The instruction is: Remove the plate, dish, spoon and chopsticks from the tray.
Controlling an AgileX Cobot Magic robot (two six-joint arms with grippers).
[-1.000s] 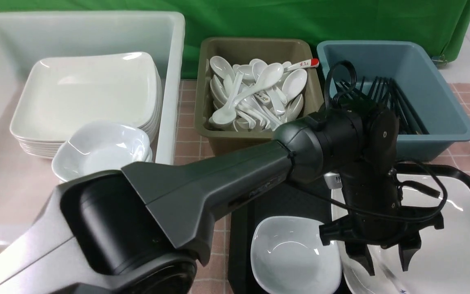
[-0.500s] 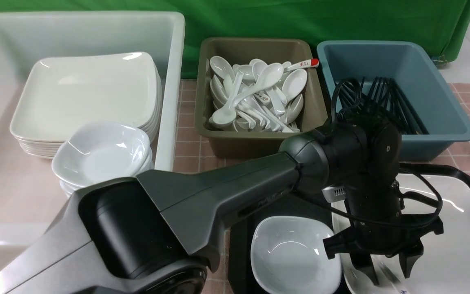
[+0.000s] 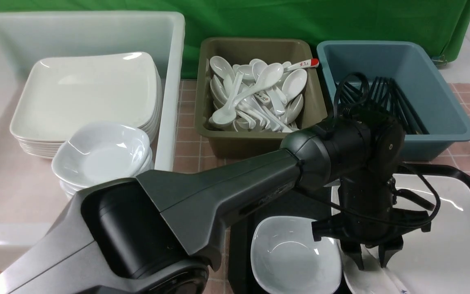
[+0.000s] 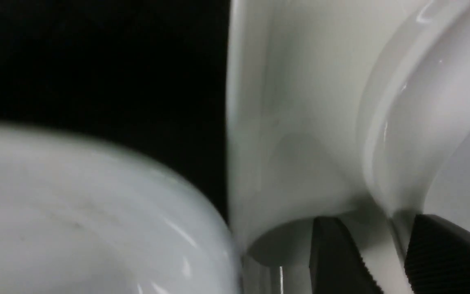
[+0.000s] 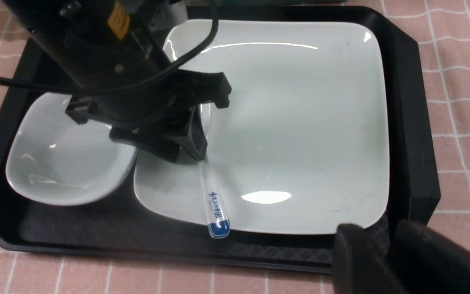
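Observation:
The black tray (image 5: pixel 407 122) holds the large white plate (image 5: pixel 300 122) and, beside it, the small dish (image 5: pixel 63 159). The blue-tipped spoon (image 5: pixel 215 204) lies on the plate, its handle tip over the plate's edge. My left gripper (image 3: pixel 370 261) reaches down over the plate and is part open around the spoon's handle, near the bowl. In the left wrist view the spoon (image 4: pixel 414 122) runs between the dark fingers (image 4: pixel 337 253). My right gripper (image 5: pixel 382 239) is part open and empty, above the tray's corner. No chopsticks show on the tray.
A white tub (image 3: pixel 169 61) holds stacked plates (image 3: pixel 88 94) and dishes (image 3: pixel 102 153). An olive bin (image 3: pixel 259 139) holds several white spoons. A blue bin (image 3: pixel 435 102) holds several black chopsticks. A pink checked cloth (image 5: pixel 463 81) surrounds the tray.
My left gripper came down onto the plate, and its fingers closed in around the spoon's handle.

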